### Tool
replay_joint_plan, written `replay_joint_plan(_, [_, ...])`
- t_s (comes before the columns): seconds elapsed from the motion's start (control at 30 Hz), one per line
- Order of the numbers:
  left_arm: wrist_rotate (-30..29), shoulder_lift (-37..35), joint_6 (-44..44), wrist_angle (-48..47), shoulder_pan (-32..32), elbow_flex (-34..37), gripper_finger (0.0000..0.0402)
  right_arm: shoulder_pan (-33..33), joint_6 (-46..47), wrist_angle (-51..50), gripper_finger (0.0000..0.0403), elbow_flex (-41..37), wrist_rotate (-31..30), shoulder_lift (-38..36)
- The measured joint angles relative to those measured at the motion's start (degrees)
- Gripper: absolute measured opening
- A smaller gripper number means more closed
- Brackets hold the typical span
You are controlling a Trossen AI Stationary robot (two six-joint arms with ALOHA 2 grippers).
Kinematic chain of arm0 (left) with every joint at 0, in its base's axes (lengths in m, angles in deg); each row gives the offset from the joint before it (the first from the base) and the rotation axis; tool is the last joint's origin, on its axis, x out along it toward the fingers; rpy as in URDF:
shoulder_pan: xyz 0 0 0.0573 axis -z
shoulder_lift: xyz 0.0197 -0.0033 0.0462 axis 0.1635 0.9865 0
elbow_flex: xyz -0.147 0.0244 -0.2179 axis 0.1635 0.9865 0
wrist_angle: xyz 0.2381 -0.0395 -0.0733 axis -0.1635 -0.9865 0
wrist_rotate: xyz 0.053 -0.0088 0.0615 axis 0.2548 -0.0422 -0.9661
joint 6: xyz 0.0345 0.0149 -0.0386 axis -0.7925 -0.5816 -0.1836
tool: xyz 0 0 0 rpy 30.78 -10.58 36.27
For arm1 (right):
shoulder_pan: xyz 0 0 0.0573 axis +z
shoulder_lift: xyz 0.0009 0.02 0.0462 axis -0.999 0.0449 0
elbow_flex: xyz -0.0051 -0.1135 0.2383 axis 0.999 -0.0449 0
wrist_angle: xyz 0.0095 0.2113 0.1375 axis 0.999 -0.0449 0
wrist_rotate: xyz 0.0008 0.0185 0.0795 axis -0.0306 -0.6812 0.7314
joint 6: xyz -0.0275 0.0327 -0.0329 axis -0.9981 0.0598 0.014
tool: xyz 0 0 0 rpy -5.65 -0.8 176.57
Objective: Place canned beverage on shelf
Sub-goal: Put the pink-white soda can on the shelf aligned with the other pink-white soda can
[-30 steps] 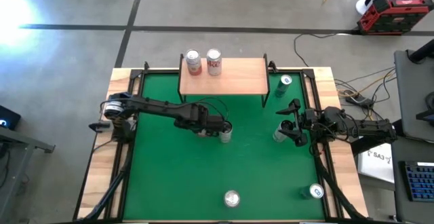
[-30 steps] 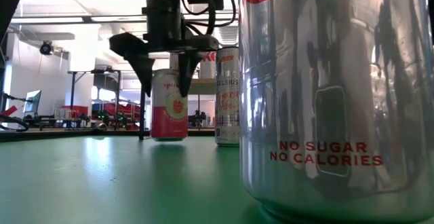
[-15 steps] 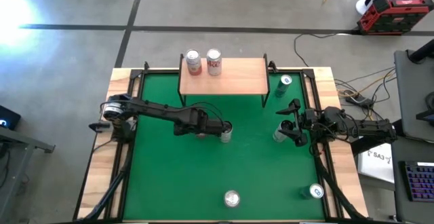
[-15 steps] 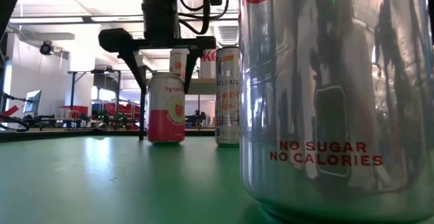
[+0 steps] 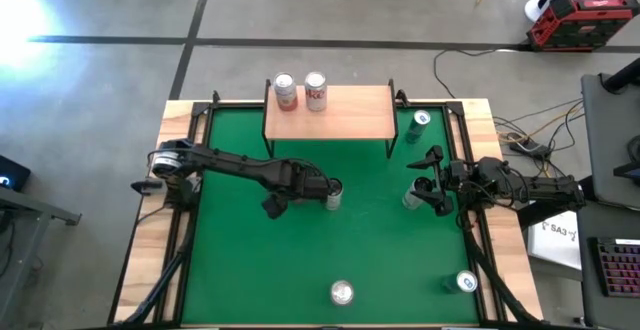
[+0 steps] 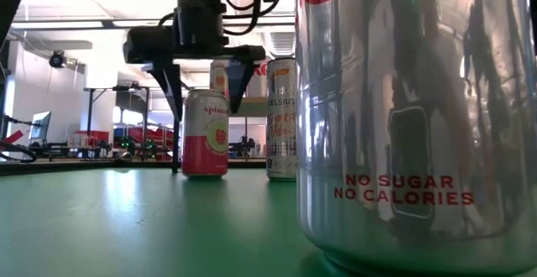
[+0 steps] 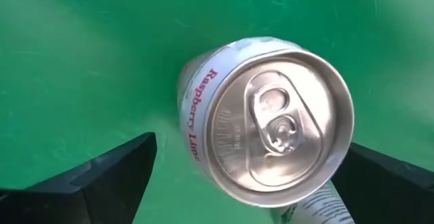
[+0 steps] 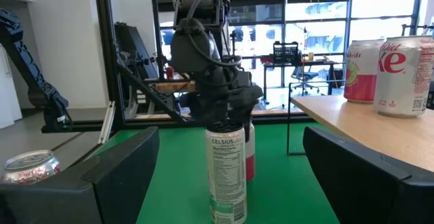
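The left gripper [image 5: 322, 192] hangs over the middle of the green mat [image 5: 240, 260], its two dark fingers [image 7: 102, 180] spread wide to either side of an upright pink-and-white can [image 6: 205, 133]. From the left wrist view the can's silver lid sits between the fingers with clear mat showing on both sides, so nothing is clamped. In the low view the fingers point down just above and beside the can's rim, apart from its wall. In the high view this can [image 5: 333, 199] stands below the front edge of the shelf [image 5: 345, 112], toward its left end.

The shelf, a light-wood board on thin black legs, stands at the far edge of the mat. Two cans rest on its left end, side by side: a pink-and-white can [image 5: 286, 91] and a red-and-white can [image 5: 316, 91]. The rest of the board is bare wood.

Near the front edge of the mat, about centre, stands a silver can [image 5: 343, 292], which fills the foreground of the low view.

Further right, the right gripper [image 5: 428, 182] waits near the right edge of the mat, fingers wide apart, with a tall white can [image 8: 227, 176] standing upright just ahead of them and untouched. A green-topped can [image 5: 420, 121] stands beside the shelf's right end, and a blue-topped can [image 5: 466, 282] sits at the front right corner
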Motion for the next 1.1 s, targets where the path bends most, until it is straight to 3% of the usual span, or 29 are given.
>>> replay_joint_plan(0.77, [3.1, 3.8, -5.1, -1.6, -3.7, -1.9, 0.0396, 0.0, 0.0, 0.0, 0.0357, 0.0, 0.0, 0.0])
replay_joint_plan(0.9, [2.5, 3.8, -5.2, -3.2, -3.8, -1.9, 0.0371, 0.0, 0.0, 0.0, 0.0357, 0.0, 0.0, 0.0])
replay_joint_plan(1.1, [2.5, 3.8, -7.3, -3.3, -3.7, -1.9, 0.0289, 0.0, 0.0, 0.0, 0.0357, 0.0, 0.0, 0.0])
